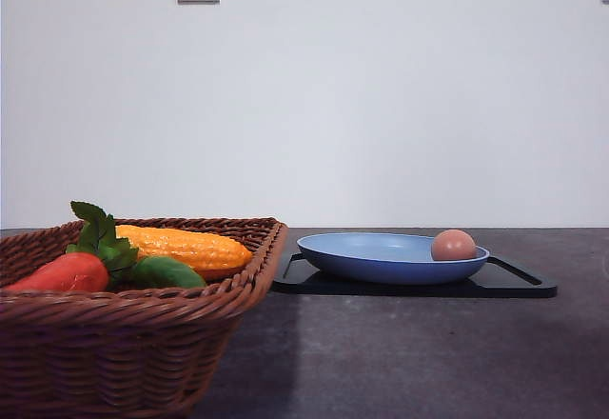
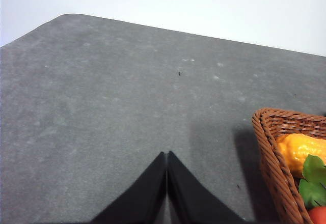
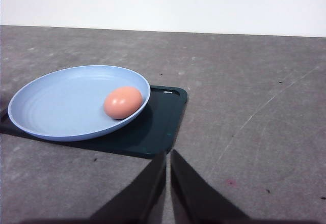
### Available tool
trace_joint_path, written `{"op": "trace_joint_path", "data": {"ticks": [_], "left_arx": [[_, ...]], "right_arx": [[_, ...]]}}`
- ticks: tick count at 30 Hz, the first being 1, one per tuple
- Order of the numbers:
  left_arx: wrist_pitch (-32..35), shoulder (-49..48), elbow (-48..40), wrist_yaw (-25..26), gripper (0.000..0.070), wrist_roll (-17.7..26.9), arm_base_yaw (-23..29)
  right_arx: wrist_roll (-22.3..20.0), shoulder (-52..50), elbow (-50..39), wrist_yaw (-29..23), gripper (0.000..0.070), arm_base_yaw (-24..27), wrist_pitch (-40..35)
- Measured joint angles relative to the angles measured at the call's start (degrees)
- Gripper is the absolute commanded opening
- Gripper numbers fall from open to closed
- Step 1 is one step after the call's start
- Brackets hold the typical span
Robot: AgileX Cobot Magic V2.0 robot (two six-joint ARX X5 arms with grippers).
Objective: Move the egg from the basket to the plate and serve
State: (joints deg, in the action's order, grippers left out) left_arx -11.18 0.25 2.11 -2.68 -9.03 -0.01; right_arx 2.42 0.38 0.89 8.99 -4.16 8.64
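One egg (image 1: 453, 245) lies on one plate (image 1: 381, 265); both claws (image 2: 167, 183) (image 3: 168, 183) pressed together, empty.

Left gripper (image 2: 167, 180): fingers closed, tips meeting, holding nothing. Right gripper (image 3: 168, 175): fingers closed with a hairline gap between them, holding nothing, nearly level.

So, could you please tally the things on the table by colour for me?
Brown: 1, woven wicker basket
Blue: 1, round plate
Black: 1, flat rectangular tray
Pinkish-brown: 1, oval egg
Yellow-orange: 1, bumpy corn-like vegetable
Red-orange: 1, leafy vegetable
Green: 1, smooth vegetable
Total: 7
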Motion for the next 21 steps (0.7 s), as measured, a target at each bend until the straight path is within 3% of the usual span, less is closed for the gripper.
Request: {"op": "trace_joint_path", "data": {"ticks": [21], "left_arx": [[0.0,0.0,0.0,0.0,0.0,-0.01,0.0]], "right_arx": [[0.0,0.0,0.0,0.0,0.0,0.0,0.0]]}}
